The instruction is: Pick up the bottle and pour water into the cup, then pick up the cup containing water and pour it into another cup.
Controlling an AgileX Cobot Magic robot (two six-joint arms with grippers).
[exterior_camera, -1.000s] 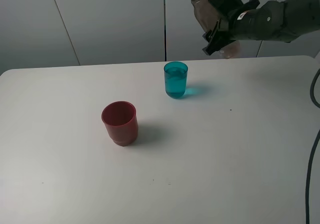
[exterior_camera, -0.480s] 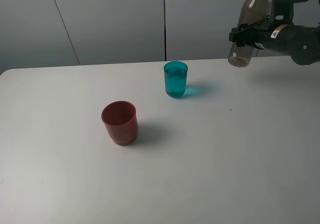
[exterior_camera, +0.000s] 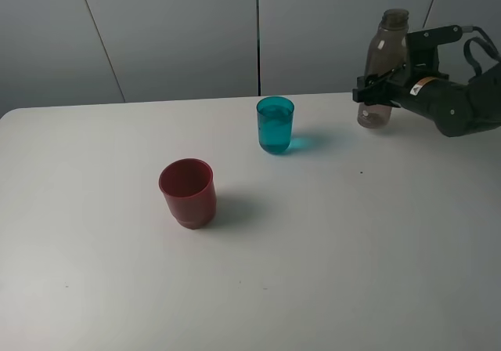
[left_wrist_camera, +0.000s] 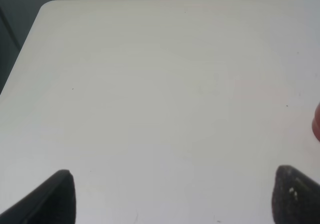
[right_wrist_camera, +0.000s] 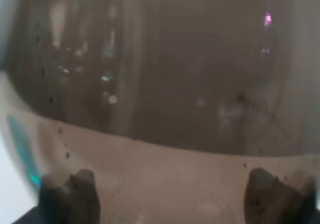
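The smoky grey-brown bottle (exterior_camera: 389, 41) stands upright at the back right of the white table (exterior_camera: 329, 249). My right gripper (exterior_camera: 378, 87) is shut on its lower body. I cannot tell whether its base touches the table. In the right wrist view the bottle (right_wrist_camera: 160, 74) fills the frame between the fingertips (right_wrist_camera: 75, 189). The teal cup (exterior_camera: 275, 124), holding water, stands left of the bottle. The red cup (exterior_camera: 188, 192) stands nearer the front left; a sliver of it shows in the left wrist view (left_wrist_camera: 316, 124). My left gripper (left_wrist_camera: 175, 194) is open over bare table and is out of the exterior view.
A grey panelled wall (exterior_camera: 180, 30) runs behind the table's back edge. A black cable (exterior_camera: 489, 249) shows at the upper right of the exterior view.
My right arm has swung the bottle from a tilt above the teal cup to the right and down, and it is now upright. The cups have not moved.
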